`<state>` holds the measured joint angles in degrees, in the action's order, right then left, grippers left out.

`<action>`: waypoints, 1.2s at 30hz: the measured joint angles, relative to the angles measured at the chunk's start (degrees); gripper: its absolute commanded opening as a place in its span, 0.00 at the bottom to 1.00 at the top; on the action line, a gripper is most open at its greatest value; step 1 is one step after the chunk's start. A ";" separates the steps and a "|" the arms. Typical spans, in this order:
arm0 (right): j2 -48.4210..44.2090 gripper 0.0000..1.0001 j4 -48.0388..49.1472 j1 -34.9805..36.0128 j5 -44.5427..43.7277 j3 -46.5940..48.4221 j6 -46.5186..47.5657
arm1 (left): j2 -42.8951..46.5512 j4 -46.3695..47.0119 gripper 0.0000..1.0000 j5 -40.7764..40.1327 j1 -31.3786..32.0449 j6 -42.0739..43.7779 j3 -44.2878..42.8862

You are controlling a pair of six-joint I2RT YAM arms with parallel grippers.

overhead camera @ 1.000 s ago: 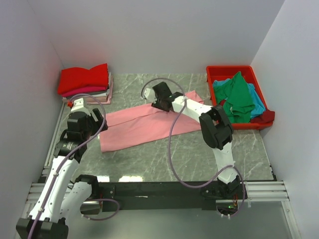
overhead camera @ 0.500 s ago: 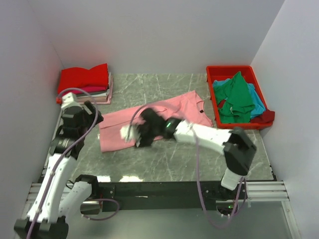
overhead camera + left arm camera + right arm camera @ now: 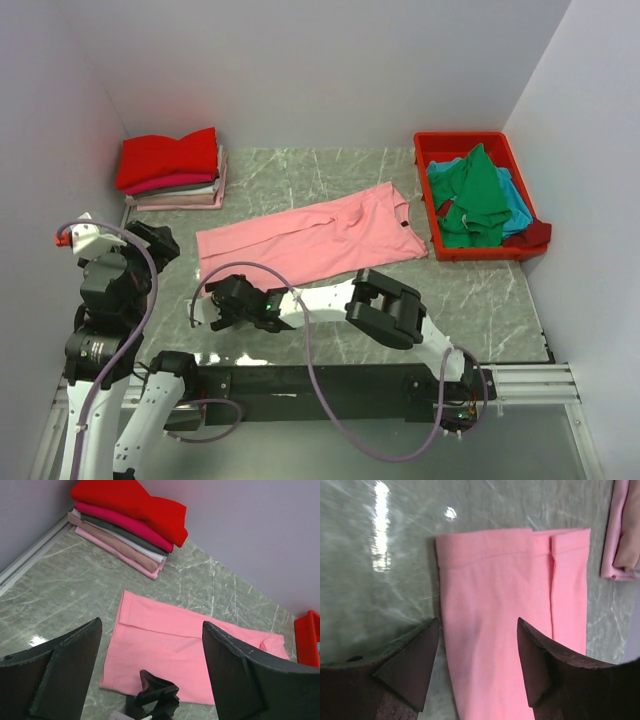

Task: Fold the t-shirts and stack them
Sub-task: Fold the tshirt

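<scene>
A light pink t-shirt (image 3: 310, 240) lies flat on the table, folded lengthwise, with its neck end towards the red bin. It also shows in the left wrist view (image 3: 190, 645) and the right wrist view (image 3: 510, 610). My right gripper (image 3: 222, 300) is open and empty, low by the shirt's near-left hem corner (image 3: 478, 621). My left gripper (image 3: 160, 240) is open and empty, raised left of the shirt (image 3: 151, 625). A stack of folded shirts (image 3: 172, 168), red on top, sits at the back left. Green, teal and maroon shirts (image 3: 478, 195) lie in the bin.
The red plastic bin (image 3: 432, 145) stands at the back right by the wall. White walls close in the left, back and right. My right arm (image 3: 385, 305) stretches low across the near part of the marble table (image 3: 300, 175).
My right gripper has swept from the shirt's far middle across to its near-left hem. The shirt now lies flatter. My left arm has pulled back towards the near left.
</scene>
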<state>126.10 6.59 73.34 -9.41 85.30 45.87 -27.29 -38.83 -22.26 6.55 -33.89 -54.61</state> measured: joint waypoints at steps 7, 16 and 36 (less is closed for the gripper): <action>2.32 0.55 1.68 -0.59 -3.30 1.09 -0.94 | 0.96 -0.57 0.86 1.64 0.00 0.20 0.07; 2.56 0.15 -1.07 -1.64 2.71 1.33 -3.87 | 0.72 -0.07 0.86 3.56 0.00 1.29 2.21; -19.02 0.59 -15.34 0.39 19.65 -18.08 -9.55 | -25.14 17.09 0.83 28.06 0.00 8.31 3.85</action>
<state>107.09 -8.75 73.73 10.24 67.22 36.32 -52.42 -21.74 5.80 6.55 -25.58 -50.76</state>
